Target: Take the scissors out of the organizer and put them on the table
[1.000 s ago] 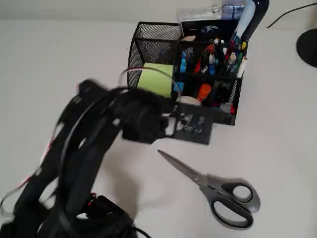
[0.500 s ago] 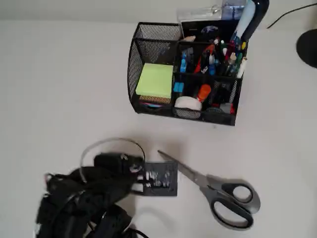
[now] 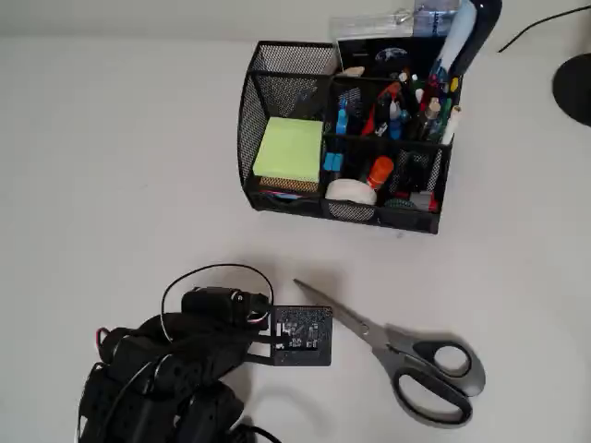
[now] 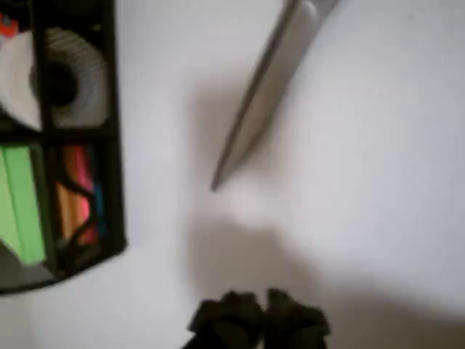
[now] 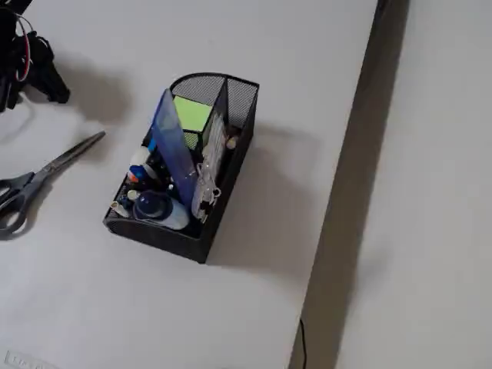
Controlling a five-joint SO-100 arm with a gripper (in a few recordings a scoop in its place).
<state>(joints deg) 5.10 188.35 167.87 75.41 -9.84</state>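
The scissors lie flat on the white table, silver blades pointing up-left and grey-and-black loops at lower right. They also show in the fixed view, and the blade shows in the wrist view. The black mesh organizer stands beyond them with pens, green sticky notes and a tape roll. My gripper sits low just left of the blade tip, apart from it. In the wrist view its dark fingertips are together with nothing between them.
A black round base and a cable sit at the top right. A blue holder leans at the organizer's back. My folded arm takes up the lower left. The table edge runs down the right of the fixed view.
My arm has pulled back from in front of the organizer to the lower left and folded down. The scissors have stayed where they lie.
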